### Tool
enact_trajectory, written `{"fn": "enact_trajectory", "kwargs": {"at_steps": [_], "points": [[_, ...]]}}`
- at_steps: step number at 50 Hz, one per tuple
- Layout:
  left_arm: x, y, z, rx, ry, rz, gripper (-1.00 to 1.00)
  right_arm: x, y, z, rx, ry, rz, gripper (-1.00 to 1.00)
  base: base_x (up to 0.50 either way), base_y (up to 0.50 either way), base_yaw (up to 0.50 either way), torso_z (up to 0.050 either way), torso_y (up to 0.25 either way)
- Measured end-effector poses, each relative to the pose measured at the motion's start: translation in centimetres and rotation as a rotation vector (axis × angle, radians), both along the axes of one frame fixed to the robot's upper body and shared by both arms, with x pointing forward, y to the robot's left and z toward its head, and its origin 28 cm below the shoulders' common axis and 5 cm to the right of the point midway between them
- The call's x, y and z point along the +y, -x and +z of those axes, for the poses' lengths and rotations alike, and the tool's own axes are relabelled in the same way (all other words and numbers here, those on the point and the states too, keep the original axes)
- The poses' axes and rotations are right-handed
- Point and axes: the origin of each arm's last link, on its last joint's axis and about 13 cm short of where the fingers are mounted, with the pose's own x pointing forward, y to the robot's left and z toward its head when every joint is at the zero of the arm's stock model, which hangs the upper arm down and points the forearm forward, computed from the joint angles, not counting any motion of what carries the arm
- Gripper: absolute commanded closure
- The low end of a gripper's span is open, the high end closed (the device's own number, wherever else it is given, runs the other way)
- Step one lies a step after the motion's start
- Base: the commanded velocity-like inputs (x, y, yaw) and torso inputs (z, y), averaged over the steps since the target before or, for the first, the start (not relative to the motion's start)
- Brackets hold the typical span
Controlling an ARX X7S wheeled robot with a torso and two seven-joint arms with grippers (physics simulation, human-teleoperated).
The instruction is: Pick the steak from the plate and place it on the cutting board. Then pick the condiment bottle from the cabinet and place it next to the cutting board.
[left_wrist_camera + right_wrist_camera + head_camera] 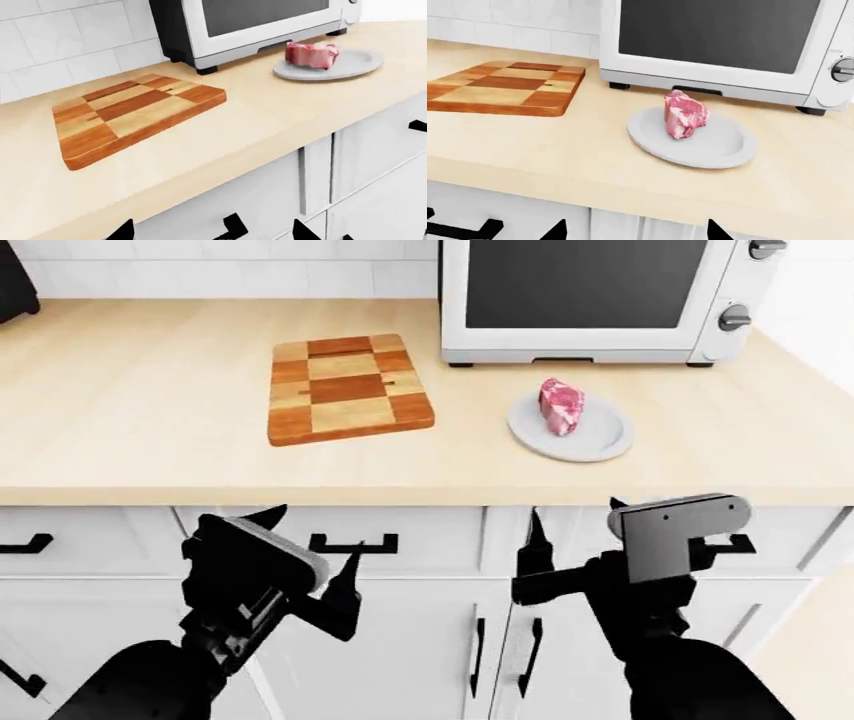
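The pink-red marbled steak (pixel 562 405) (pixel 684 114) (pixel 311 54) stands on the round white plate (pixel 601 443) (pixel 728 146) (pixel 360 62) on the counter, in front of the microwave. To its left lies the checkered wooden cutting board (pixel 348 388) (pixel 133 113) (pixel 500 86), with nothing on it. My left gripper (pixel 315 540) (pixel 213 233) hangs open and empty below the counter edge, in front of the drawers. Also below the edge, under the plate, my right gripper (pixel 574 524) (pixel 636 232) is open and empty. The condiment bottle is out of view.
A white microwave (pixel 587 300) stands at the back right against the tiled wall. White drawers and doors with black handles (pixel 354 543) run below the beige counter (pixel 147 410). A dark object (pixel 14 285) sits at the far back left.
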Motion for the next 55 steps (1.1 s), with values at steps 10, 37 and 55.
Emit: {"fn": "enact_trajectory", "kwargs": {"at_steps": [10, 37, 55], "points": [[1.9, -0.8, 7.4, -0.082, -0.036, -0.077, -1.00, -1.5, -0.3, 8.1, -0.088, 0.062, 0.067, -1.00, 0.00, 0.00, 0.00, 0.000, 0.000], [5.0, -3.0, 18.6, -0.222, -0.085, -0.049, -1.00, -3.2, -2.8, 15.6, -0.082, 0.047, 0.065, -1.00, 0.00, 0.00, 0.00, 0.000, 0.000], [5.6, -3.3, 20.8, -0.267, -0.090, -0.038, -1.00, -3.1, -3.6, 16.3, -0.061, -0.003, 0.074, -1.00, 0.29, 0.00, 0.00, 0.000, 0.000]]}}
